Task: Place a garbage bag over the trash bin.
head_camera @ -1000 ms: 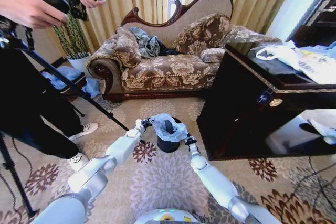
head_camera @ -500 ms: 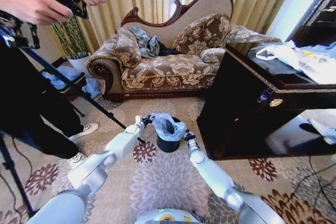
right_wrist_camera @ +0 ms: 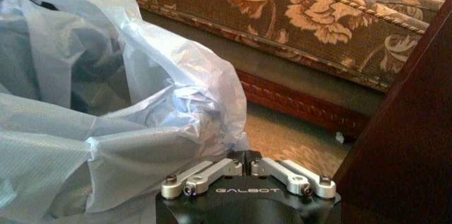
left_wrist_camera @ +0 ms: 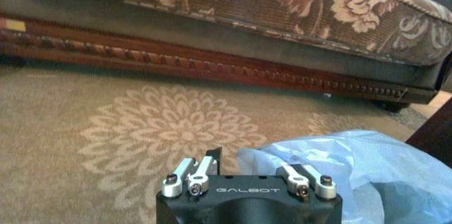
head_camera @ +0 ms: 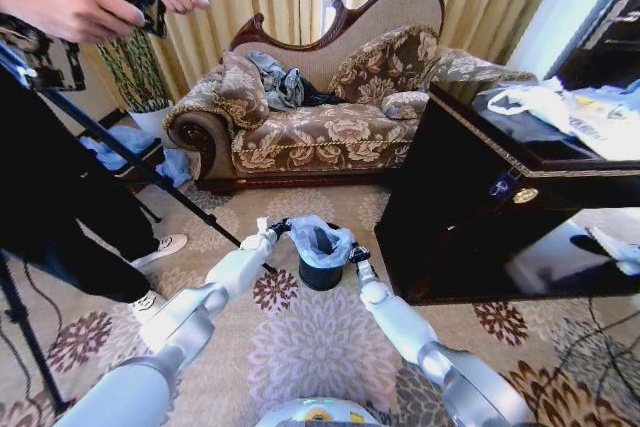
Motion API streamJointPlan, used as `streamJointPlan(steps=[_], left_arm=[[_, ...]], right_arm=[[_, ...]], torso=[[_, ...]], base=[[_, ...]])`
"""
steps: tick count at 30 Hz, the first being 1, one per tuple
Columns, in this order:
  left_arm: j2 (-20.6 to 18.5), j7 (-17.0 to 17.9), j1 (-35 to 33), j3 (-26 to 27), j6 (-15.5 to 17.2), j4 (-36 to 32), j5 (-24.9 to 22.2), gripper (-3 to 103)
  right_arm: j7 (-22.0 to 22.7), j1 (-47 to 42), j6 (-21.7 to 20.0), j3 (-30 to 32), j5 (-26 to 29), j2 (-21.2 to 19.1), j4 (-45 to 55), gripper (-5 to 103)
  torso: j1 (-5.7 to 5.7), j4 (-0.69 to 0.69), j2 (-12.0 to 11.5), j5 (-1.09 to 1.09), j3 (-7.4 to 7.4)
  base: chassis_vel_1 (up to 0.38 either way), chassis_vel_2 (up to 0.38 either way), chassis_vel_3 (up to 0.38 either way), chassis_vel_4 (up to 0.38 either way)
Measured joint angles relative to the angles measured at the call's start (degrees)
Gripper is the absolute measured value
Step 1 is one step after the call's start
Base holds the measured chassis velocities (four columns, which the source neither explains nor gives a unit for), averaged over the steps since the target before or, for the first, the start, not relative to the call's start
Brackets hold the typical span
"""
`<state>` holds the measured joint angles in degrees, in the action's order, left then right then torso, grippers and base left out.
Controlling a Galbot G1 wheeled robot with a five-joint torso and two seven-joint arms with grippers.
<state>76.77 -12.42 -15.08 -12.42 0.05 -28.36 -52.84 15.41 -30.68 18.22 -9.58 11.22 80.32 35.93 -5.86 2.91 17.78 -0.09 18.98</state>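
The small black trash bin stands on the carpet in front of the sofa. The pale blue garbage bag is draped over its mouth, crinkled and puffed above the rim. My left gripper sits at the bag's left side. In the left wrist view it is open, with one dark finger showing and the garbage bag lying against its other side. My right gripper is at the bag's right side. In the right wrist view it is shut at the lower edge of the garbage bag.
A patterned sofa stands just behind the bin. A dark wooden cabinet rises close on the right, with white bags on top. A person with a camera on a tripod stands on the left. Open flowered carpet lies in front.
Both arms have reached a little farther forward, bringing the grippers in closer against the bag's sides. The bag has drawn narrower around the bin's top.
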Motion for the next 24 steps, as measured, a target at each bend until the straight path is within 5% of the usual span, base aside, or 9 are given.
streamJointPlan(steps=[24], left_arm=[[3.1, 1.5, -1.5, 8.3, 3.4, 2.7, -2.1, 33]], right_arm=[[-4.8, 3.9, 1.1, 2.5, 6.3, 4.3, -7.5, 0]], torso=[[0.0, 0.01, 0.0, -0.01, 0.0]], base=[[0.0, 0.0, 0.0, 0.0]])
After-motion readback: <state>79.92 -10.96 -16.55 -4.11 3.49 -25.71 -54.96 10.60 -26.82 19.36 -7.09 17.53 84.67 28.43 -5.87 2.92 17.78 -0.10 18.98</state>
